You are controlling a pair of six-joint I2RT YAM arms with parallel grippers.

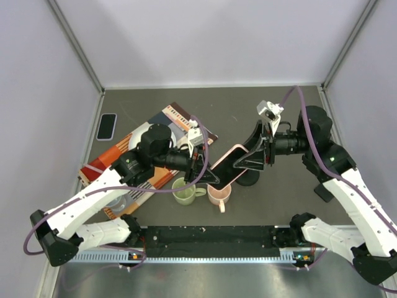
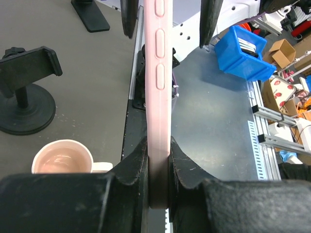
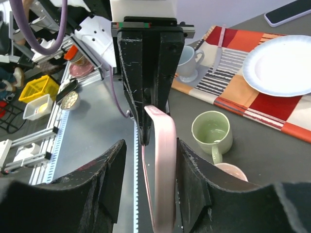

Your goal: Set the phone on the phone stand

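Clamping the slim pink-cased phone (image 1: 226,162) at one end, jaws of the left gripper (image 2: 159,160) pressed tight across its thickness. Straddling the other end, jaws of the right gripper (image 3: 151,150) spread wider than the phone. Held aloft, slanted, over the pale pink ceramic mug (image 1: 219,194), near the black round-based phone stand (image 2: 22,104). Beside that mug, a pale green mug (image 1: 184,192) on the dark grey tabletop (image 1: 260,112).

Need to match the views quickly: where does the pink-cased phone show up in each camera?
Top external: the pink phone is at the centre, tilted, just above the pink mug.
Left wrist: edge-on, a vertical pink strip down the middle.
Right wrist: edge-on again, lower centre.
Shared landmark: the pink mug, lower left in the left wrist view and at the bottom, right of the phone, in the right wrist view.
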